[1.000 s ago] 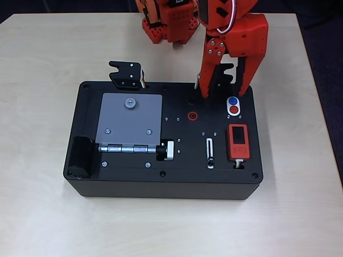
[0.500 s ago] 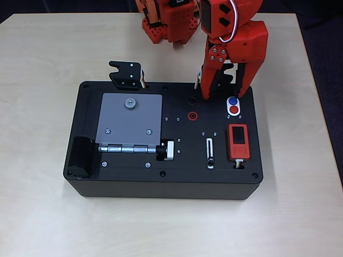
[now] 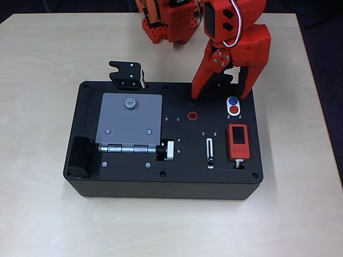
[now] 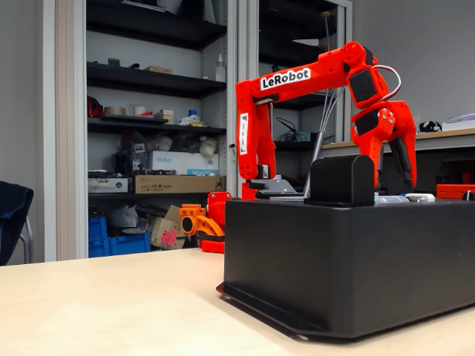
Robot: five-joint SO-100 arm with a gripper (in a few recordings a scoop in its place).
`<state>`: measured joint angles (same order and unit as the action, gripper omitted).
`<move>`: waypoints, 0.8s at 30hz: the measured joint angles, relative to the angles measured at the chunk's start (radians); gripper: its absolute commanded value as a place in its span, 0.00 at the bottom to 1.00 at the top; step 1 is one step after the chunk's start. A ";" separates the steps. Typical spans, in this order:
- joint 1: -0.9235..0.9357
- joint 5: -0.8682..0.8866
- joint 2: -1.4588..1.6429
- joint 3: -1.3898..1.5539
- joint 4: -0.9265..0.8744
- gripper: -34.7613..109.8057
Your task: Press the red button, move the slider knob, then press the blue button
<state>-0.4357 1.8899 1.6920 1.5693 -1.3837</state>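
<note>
Pincer (image 3: 220, 98) spread wide, empty | straddling bracket (image 3: 225, 80) | blue button (image 3: 232, 101) beside | red socket (image 3: 192, 115) near

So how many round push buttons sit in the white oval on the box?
2: the blue button toward the arm, and the red button beside it, toward the red screen module. Neither is covered.

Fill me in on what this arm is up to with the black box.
An orange arm reaches over the black box on the table. Its gripper is open, fingers spread above the box's far edge, just behind the red button and blue button in their white oval. Neither looks touched at this moment. The slider knob sits near the near end of its slot.
</note>
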 measured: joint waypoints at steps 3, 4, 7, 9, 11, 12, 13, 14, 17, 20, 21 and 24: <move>0.008 0.000 -0.003 0.000 0.000 0.51; 0.008 0.000 -0.005 0.000 0.000 0.51; 0.000 -0.015 -0.003 0.000 0.012 0.52; 0.005 -0.025 -0.003 0.000 0.014 0.52; 0.015 -0.032 -0.003 0.008 0.014 0.52; 0.017 -0.034 -0.005 0.008 0.014 0.52; 0.015 -0.034 -0.003 0.008 0.014 0.52; 0.012 -0.034 -0.003 0.008 0.014 0.52; 0.012 -0.034 -0.003 0.008 0.014 0.52; 0.015 -0.034 -0.003 0.008 0.009 0.52; 0.014 -0.034 -0.003 0.008 0.009 0.52; 0.011 -0.034 -0.003 0.018 0.008 0.52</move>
<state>-0.4249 1.8561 1.6889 1.5877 -1.3760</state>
